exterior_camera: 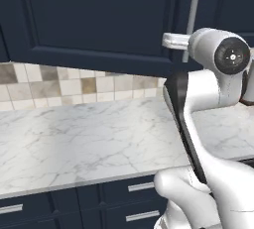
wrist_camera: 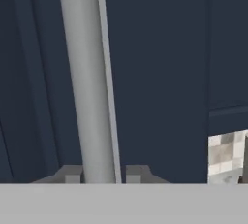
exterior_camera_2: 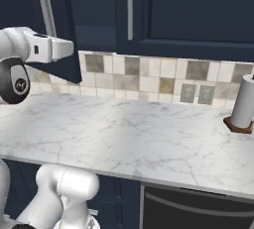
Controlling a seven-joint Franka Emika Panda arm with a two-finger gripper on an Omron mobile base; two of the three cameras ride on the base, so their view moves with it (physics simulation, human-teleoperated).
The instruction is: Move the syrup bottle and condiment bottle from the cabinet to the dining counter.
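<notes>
Reaching toward the upper right of the left base view, the gripper (wrist_camera: 99,175) has its fingertips (wrist_camera: 71,175) set either side of the long silver handle (wrist_camera: 89,80) of the navy cabinet (exterior_camera: 99,15), apparently clasping it, above the marble worktop (exterior_camera: 89,139), with the door (exterior_camera_2: 62,25) slightly ajar.

Glossy white rounded arm (exterior_camera: 208,89) with black joint trim, apparently unmarked.

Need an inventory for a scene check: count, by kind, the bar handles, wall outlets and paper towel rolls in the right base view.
Long silver vertical bar handles: 2
Grey rectangular wall outlets: 2
White paper towel roll: 1
Total: 5
</notes>
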